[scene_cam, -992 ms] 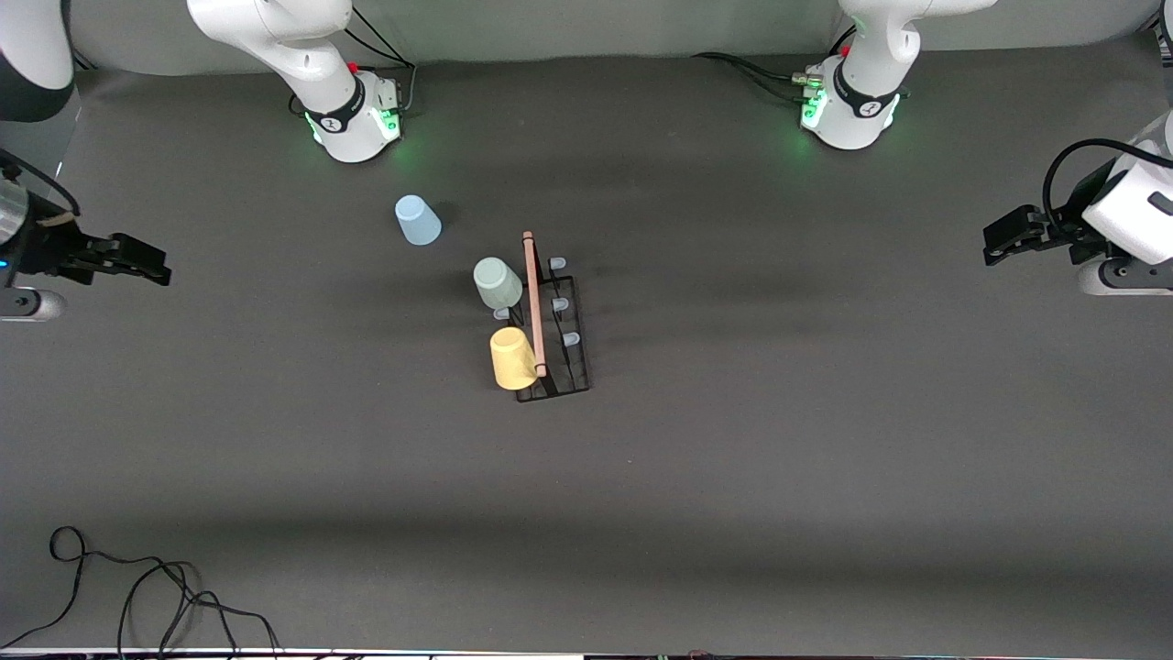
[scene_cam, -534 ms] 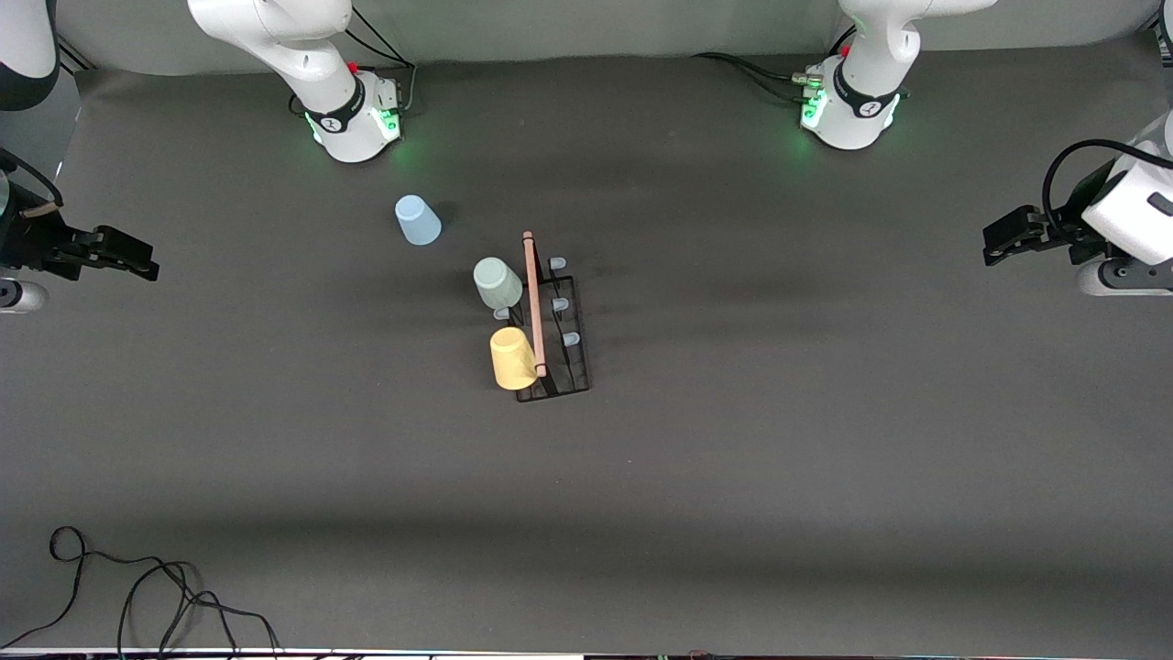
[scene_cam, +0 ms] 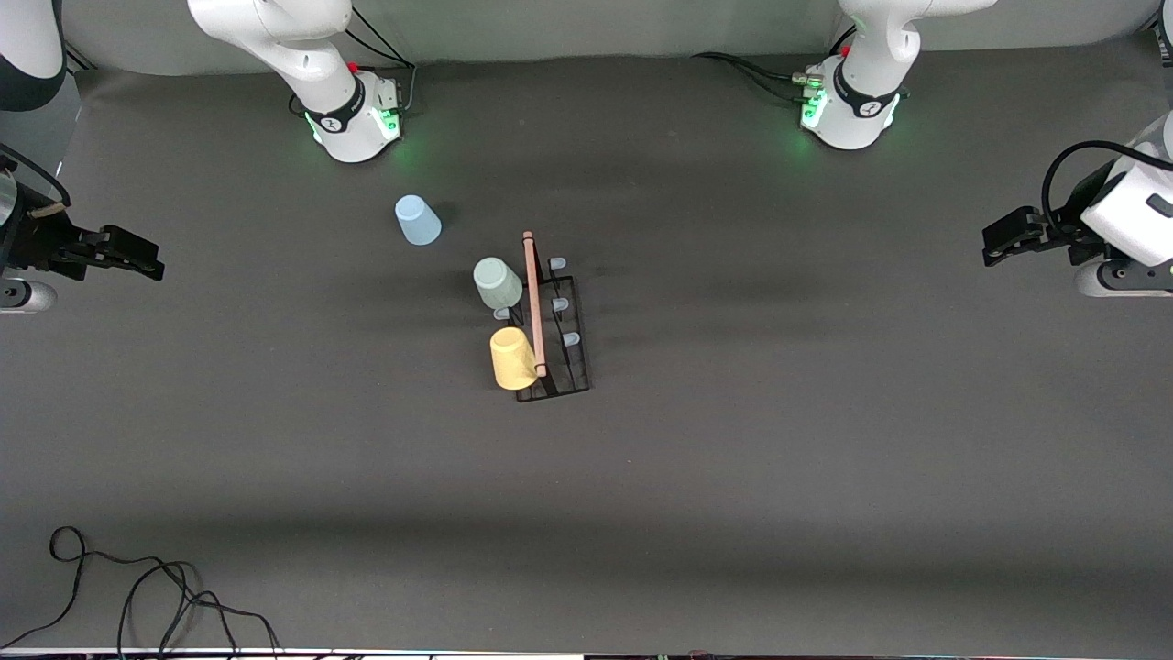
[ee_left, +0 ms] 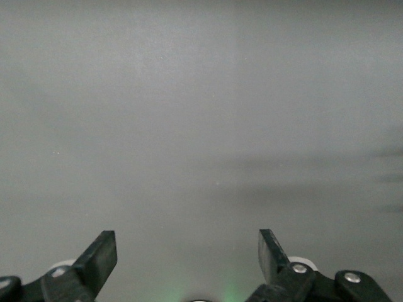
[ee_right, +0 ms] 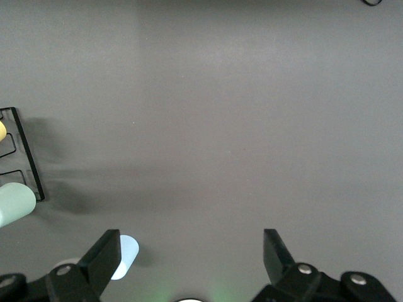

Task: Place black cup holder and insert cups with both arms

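The black cup holder (scene_cam: 561,341) stands upright mid-table, its wooden rod handle (scene_cam: 532,302) on top. A pale green cup (scene_cam: 497,282) and a yellow cup (scene_cam: 512,357) hang on pegs on its side toward the right arm's end. The light blue cup (scene_cam: 418,220) stands upside down on the table, farther from the front camera than the holder. My right gripper (scene_cam: 151,266) hovers open and empty over the right arm's end of the table; its wrist view shows the blue cup (ee_right: 126,255), green cup (ee_right: 16,202) and holder (ee_right: 25,157). My left gripper (scene_cam: 992,247) waits open at the other end, over bare mat (ee_left: 201,126).
The right arm's base (scene_cam: 353,119) and the left arm's base (scene_cam: 848,110) glow green along the edge farthest from the front camera. A black cable (scene_cam: 137,596) lies coiled at the near corner on the right arm's end. Four pale-tipped pegs (scene_cam: 559,303) stand bare.
My right gripper has drawn back slightly toward its end of the table. The left arm, the cups and the holder have not moved.
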`<act>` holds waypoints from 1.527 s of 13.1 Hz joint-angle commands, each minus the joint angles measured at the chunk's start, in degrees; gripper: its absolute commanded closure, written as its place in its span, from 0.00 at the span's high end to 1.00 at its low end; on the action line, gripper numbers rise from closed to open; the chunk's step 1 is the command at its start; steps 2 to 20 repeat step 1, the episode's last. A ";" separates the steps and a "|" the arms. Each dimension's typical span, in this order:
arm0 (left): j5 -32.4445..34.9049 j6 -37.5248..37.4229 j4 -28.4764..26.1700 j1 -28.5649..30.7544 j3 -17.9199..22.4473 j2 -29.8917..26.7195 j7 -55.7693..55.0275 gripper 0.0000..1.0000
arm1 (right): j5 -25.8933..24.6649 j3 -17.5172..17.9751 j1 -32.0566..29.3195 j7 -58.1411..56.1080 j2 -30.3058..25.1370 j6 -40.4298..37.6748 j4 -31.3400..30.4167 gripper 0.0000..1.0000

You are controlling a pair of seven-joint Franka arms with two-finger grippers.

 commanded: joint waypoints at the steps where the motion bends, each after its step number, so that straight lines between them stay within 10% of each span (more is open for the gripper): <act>1: -0.42 -0.37 -0.11 0.02 0.01 -0.29 -0.02 1.00 | -0.60 0.35 -0.27 -0.60 -1.53 0.46 -1.40 1.00; 20: -0.42 -0.37 -0.11 0.02 0.01 -0.29 -0.02 1.00 | -0.60 0.35 -0.27 -0.60 -1.53 0.46 -1.40 1.00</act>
